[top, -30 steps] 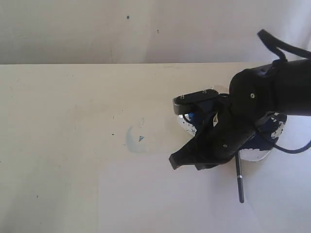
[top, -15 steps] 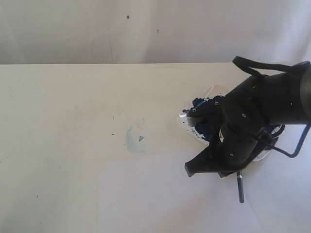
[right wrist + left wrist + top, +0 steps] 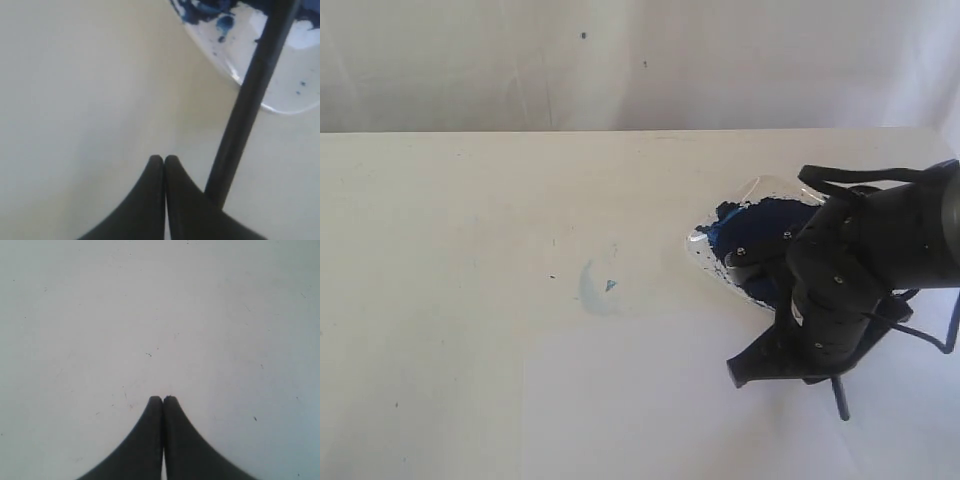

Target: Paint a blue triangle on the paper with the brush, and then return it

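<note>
Right claw (image 3: 163, 158), closed, hangs beside brush (image 3: 250, 92) crossing paint dish (image 3: 222, 67).

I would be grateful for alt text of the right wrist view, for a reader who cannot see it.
The right gripper has its black jaws shut and empty over a pale cream surface. Beside them, a thin black brush handle slants away across a white dish smeared with dark-blue paint.

Wall (image 3: 470, 60): plain pale grey-white, a few tiny dark specks.
Tabletop (image 3: 440, 250): cream, matte, lightly speckled; far edge runs straight along the wall.
Light: soft, even, brighter toward the far right corner.
</note>
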Robot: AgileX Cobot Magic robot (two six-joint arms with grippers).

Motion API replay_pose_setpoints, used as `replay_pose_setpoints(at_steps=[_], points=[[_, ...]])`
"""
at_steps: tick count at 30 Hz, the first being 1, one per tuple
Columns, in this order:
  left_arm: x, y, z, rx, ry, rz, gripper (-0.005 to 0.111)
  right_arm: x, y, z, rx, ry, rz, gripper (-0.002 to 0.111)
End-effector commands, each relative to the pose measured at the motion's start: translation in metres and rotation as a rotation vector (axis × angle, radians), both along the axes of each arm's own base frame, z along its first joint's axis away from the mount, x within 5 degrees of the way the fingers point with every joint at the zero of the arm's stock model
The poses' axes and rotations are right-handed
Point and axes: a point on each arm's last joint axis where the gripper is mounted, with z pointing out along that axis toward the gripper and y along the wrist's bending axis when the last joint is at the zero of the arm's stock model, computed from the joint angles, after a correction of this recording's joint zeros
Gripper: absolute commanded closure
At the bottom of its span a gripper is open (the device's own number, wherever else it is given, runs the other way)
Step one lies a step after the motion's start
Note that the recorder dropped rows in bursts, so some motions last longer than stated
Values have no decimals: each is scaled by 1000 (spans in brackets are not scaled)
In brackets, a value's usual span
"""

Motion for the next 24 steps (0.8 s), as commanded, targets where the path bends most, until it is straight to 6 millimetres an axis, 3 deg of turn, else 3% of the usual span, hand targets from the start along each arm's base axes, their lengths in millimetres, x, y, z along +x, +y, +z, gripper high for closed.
replay_pose_setpoints(at_steps=[1,9,24], points=[[0,0,-1,-3,-4,3,107,1,-10,1,-98,-22,-35,108],[0,0,-1,-3,-4,3,107,2,-19,4,-192,-34,-52,108],[0,0,-1,-3,-4,3,107,21,-59,5,-249,-18,-170,108]])
